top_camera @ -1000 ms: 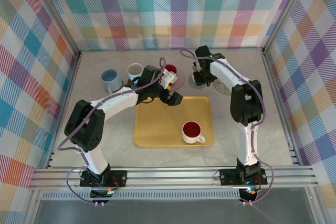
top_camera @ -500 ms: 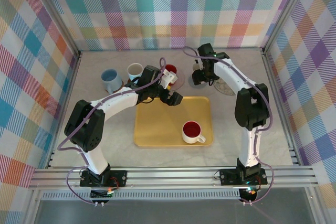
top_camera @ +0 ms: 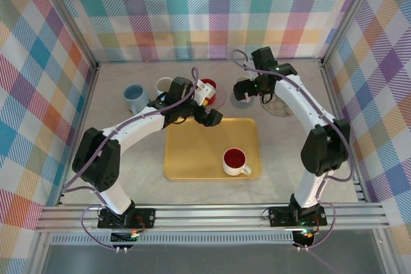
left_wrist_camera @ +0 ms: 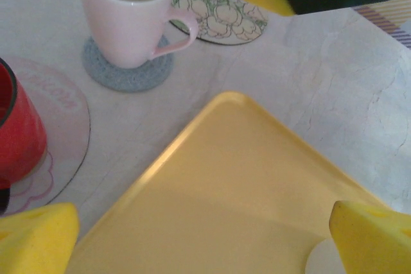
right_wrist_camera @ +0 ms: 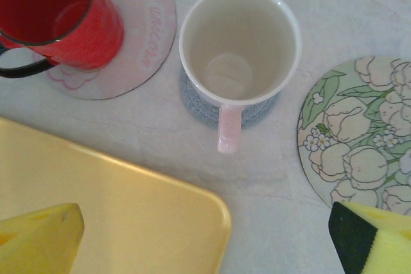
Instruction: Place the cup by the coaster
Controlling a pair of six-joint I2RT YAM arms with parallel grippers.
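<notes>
**Pink cup standing on the grey coaster, both grippers open**

Checked cloth walls in pastel colours close in a pale marbled table. Toward the back edge, about the middle of the table, a pale pink cup stands upright and empty on a small grey coaster, its handle turned toward the near edge. Just to its left is a red cup on a round pink coaster. Just to its right lies a flowered coaster with nothing on it.

The right gripper hangs above the pink cup with its yellow fingers spread wide, touching nothing; the cup stands free. The left gripper is spread wide as well, empty, over the middle of the back edge of a yellow tray that lies in the middle of the table, nearer than the row of coasters.

On the tray, toward its near right corner, sits a white mug with a red inside. Further left along the back of the table stand a blue cup and a white cup, side by side.
</notes>
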